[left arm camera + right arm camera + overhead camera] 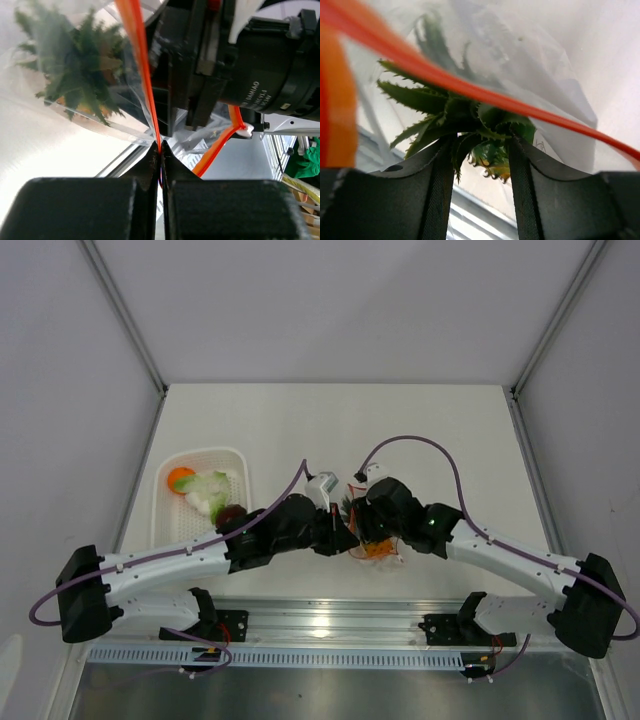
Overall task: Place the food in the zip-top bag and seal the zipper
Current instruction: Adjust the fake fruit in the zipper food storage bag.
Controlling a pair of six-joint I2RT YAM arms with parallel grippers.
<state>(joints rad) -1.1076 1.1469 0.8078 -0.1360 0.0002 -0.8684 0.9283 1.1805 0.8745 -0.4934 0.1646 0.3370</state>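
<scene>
The clear zip-top bag (pixel 385 552) hangs between my two grippers near the table's front edge. My left gripper (pixel 161 148) is shut on its red-orange zipper (pixel 142 75), pinching the strip at the fingertips. Behind the film of the bag (pixel 125 117) shows the orange pineapple's green crown (pixel 80 65). In the right wrist view my right gripper (pixel 481 142) is part open around the pineapple's leaves (pixel 485 127), with a finger (pixel 440 190) on each side. The zipper (pixel 495 97) crosses above them. From above, the left gripper (pixel 340 537) and right gripper (pixel 362 536) nearly touch.
A white mesh basket (pixel 165 525) at the left holds a round orange fruit (pixel 181 478), a pale leafy vegetable (pixel 210 490) and a dark red piece (pixel 232 513). The metal rail (pixel 320 625) with the arm bases runs along the front. Purple cables (pixel 420 443) loop above the arms.
</scene>
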